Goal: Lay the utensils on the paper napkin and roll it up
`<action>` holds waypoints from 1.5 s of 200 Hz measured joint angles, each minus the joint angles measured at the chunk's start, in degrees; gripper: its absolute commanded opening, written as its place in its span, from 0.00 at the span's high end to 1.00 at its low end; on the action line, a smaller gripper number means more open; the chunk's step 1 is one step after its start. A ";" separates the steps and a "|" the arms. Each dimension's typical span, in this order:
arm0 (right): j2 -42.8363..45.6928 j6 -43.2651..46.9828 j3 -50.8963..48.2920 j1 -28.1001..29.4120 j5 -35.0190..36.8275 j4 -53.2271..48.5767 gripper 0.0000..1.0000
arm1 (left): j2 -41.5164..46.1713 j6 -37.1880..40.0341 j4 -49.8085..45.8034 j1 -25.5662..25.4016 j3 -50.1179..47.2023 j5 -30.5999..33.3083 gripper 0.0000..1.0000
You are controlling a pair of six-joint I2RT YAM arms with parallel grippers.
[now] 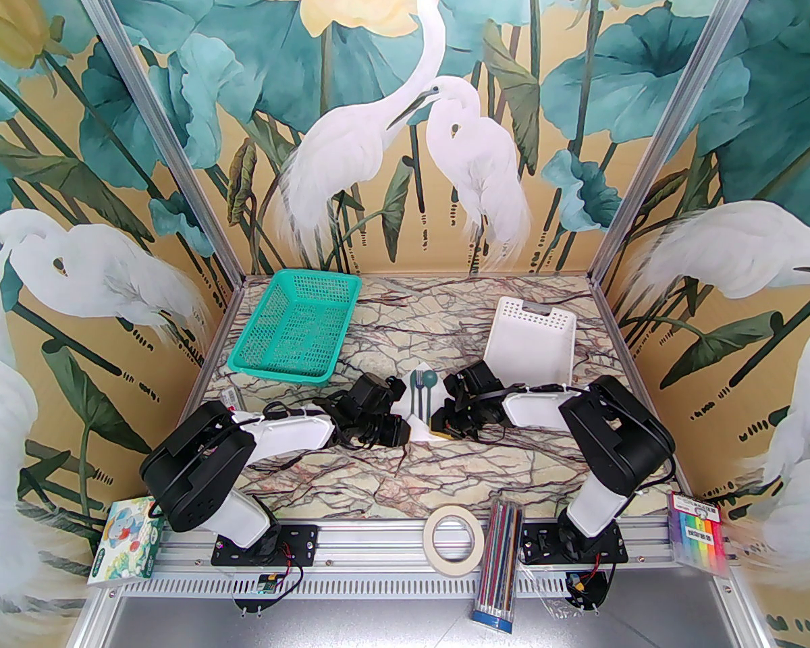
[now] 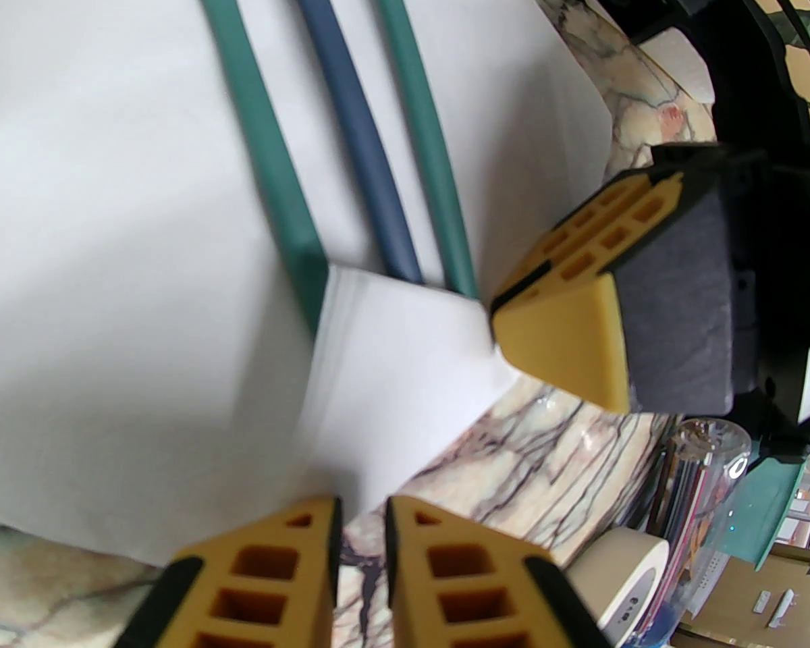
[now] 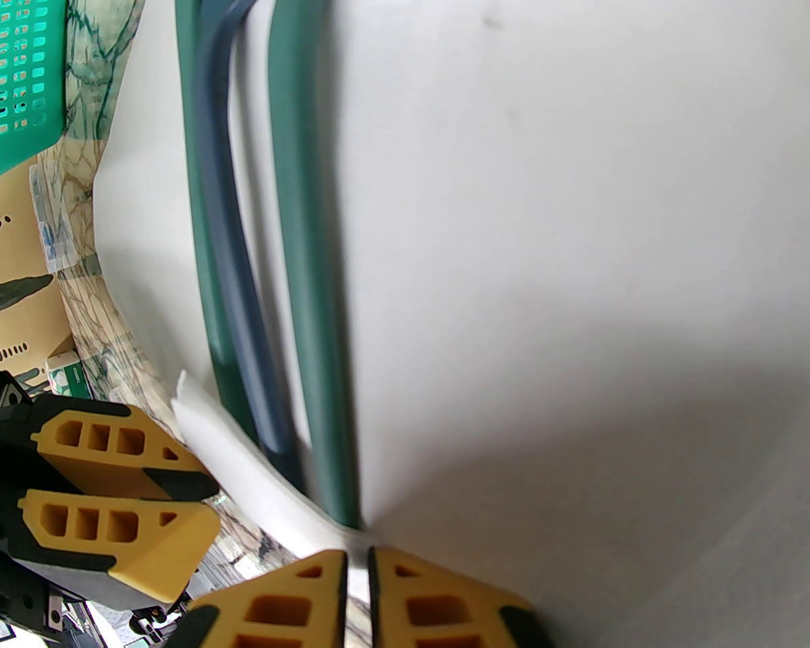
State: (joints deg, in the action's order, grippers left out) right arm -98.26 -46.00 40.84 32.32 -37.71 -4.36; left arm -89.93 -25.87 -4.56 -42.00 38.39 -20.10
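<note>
Right up against the left wrist cam is the left gripper [image 2: 363,507]: yellow fingers just a thin slit apart, marble table [image 2: 513,443] showing through the gap, nothing in it afaict. Its tips sit just off the near edge of the paper napkin [image 2: 108,227]. The utensils [image 2: 260,125] lie side by side on the napkin, two green handles with a dark blue one between them. The napkin's near corner is folded up over the handle ends. The right gripper [image 3: 356,557] is pinched on that folded edge, white paper in the gap. From above, the whole lot sits mid-table between both grippers.
</note>
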 measured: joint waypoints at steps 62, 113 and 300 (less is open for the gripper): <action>0.35 0.79 1.31 0.22 0.50 -2.71 0.86 | -1.29 0.00 0.07 0.00 0.02 0.04 0.82; 3.91 1.03 2.32 2.21 1.11 -4.59 0.88 | -1.31 -0.02 0.07 0.04 0.02 0.04 0.82; 1.79 3.06 3.17 3.61 6.75 -10.60 0.90 | -1.64 -0.04 0.50 0.04 0.02 0.46 0.81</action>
State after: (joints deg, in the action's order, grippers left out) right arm -96.47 -42.94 44.01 35.92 -30.96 -14.96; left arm -91.57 -25.91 -4.05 -41.95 38.41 -19.64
